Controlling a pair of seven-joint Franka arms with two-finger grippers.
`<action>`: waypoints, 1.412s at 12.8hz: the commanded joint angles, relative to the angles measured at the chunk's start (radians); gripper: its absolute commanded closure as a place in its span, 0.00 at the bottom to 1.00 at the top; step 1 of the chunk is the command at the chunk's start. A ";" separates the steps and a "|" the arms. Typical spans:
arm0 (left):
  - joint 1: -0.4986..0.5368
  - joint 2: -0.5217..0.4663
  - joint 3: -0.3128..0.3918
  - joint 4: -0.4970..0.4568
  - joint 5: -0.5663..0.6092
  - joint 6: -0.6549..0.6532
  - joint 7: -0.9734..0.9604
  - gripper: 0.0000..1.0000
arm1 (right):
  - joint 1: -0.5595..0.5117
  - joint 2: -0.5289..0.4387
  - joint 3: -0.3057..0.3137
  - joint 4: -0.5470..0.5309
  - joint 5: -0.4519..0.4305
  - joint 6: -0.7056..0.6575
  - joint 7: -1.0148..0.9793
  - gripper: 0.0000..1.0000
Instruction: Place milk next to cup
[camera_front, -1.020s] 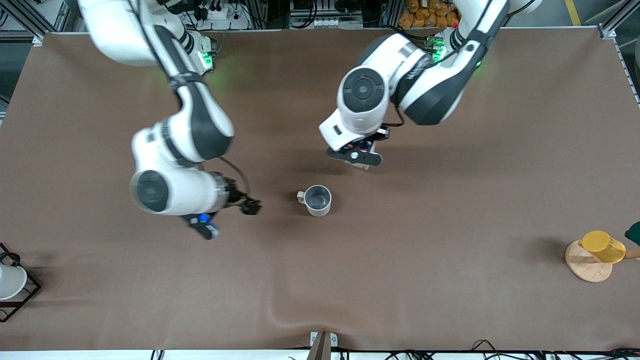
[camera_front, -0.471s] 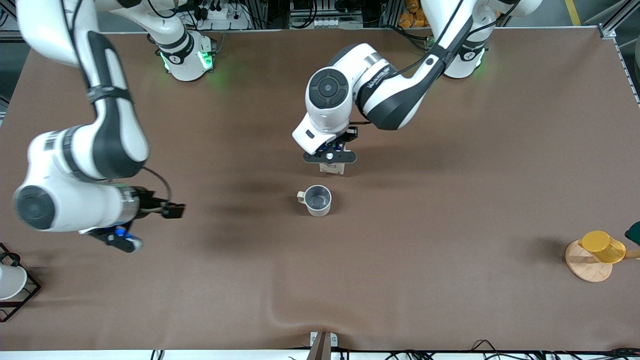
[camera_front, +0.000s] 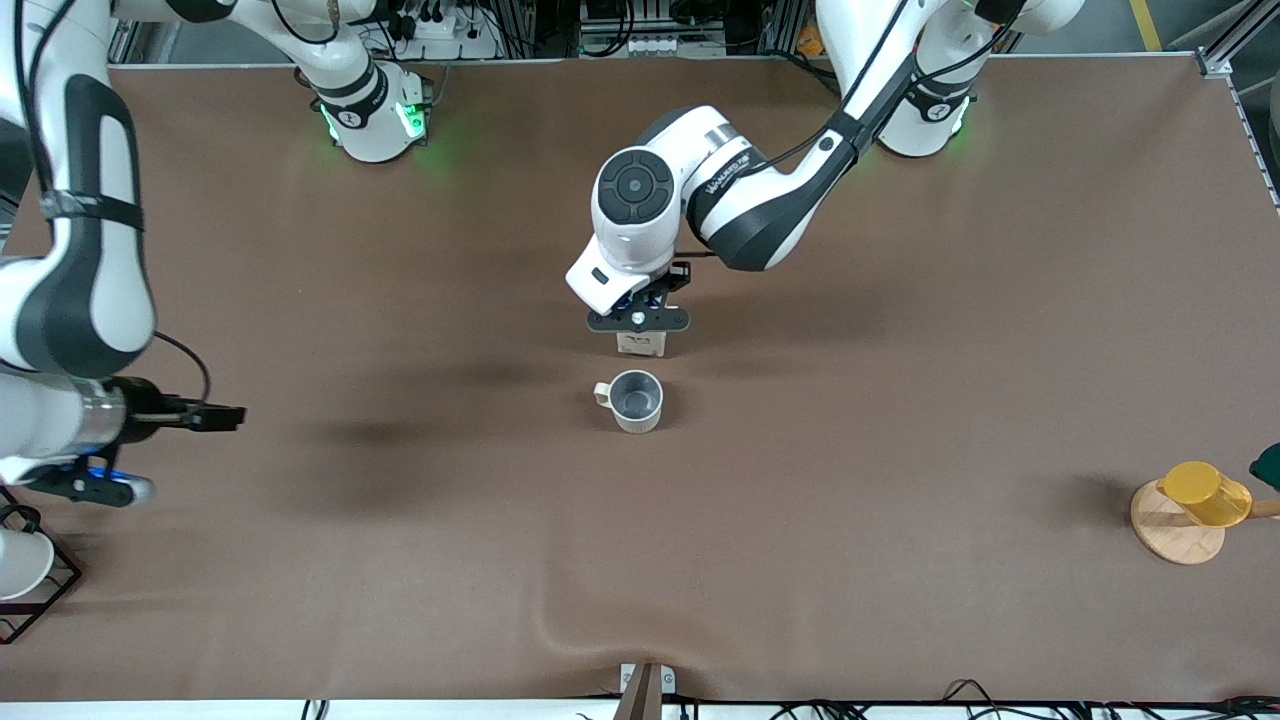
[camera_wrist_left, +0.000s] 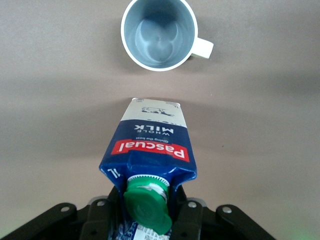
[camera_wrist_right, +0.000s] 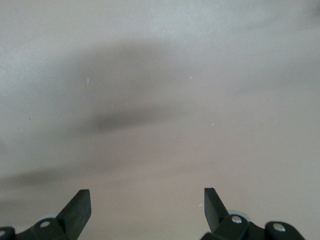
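milk (camera_wrist_left: 150, 145) in left gripper (camera_front: 637, 322), brown table (camera_front: 800, 500)

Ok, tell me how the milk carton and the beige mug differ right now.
The milk is dark blue with a red label and a green cap; the mug is plain beige-white with a grey inside. The milk is held in the left pincer; the mug stands free on the table. The milk is capped shut; the mug is open and empty. Both are upright, close together but apart. The right pincer is moving, open, near the table's edge.
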 joint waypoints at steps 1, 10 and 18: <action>-0.011 0.028 0.010 0.034 0.009 0.028 -0.024 0.59 | -0.062 -0.096 0.025 -0.044 -0.007 -0.046 -0.058 0.00; 0.000 0.063 0.010 0.028 0.009 0.067 -0.032 0.56 | -0.041 -0.538 0.031 -0.508 0.007 0.134 0.044 0.00; 0.019 -0.029 0.002 0.028 -0.001 0.024 -0.034 0.00 | 0.015 -0.583 0.031 -0.467 0.005 0.170 0.051 0.00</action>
